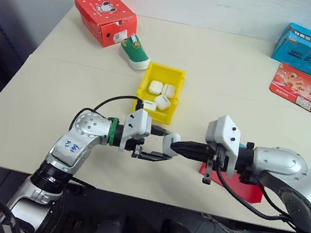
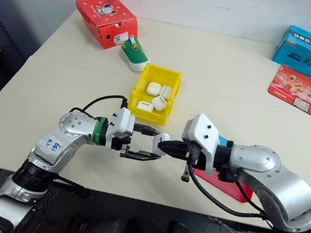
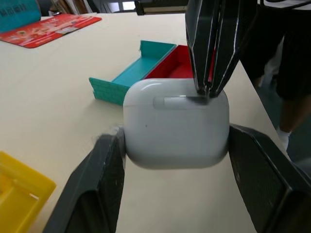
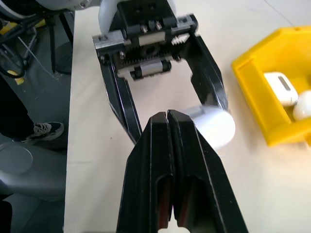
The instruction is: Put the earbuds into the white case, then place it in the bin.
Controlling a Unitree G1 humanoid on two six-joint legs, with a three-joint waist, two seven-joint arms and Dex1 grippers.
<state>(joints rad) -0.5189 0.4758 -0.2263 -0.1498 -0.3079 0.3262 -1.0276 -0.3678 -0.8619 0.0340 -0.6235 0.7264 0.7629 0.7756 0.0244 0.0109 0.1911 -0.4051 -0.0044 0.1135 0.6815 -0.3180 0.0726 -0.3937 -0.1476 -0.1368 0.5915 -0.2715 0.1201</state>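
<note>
- Two grippers meet over the near edge of the table (image 1: 59,96), just on the robot's side of the bin (image 1: 178,76), which serves as landmark throughout.
- Left gripper (image 1: 154,146): its fingers clamp the white case (image 1: 170,144) by its two opposite sides, holding it above the table surface, near the bin's front wall and slightly to the right of it.
- White case, as seen in the left wrist view (image 3: 176,124): its lid appears shut, the seam running side to side between the two fingers (image 3: 95,194); no earbuds can be made out outside it.
- Right gripper (image 1: 181,148): its fingers are pressed together with nothing between them, and the joined tips touch the case at the seam, on the side facing away from the left arm.
- Governing relation: the case lies directly ahead of the right fingertips, its long axis across their line of approach; the left arm already carries it and is the nearer one to the bin.
- Bin contents: several white cases (image 1: 162,101) lie inside it.
- Red-and-blue tray (image 3: 146,65): it lies on the table to the right of the bin, under the right arm.
</note>
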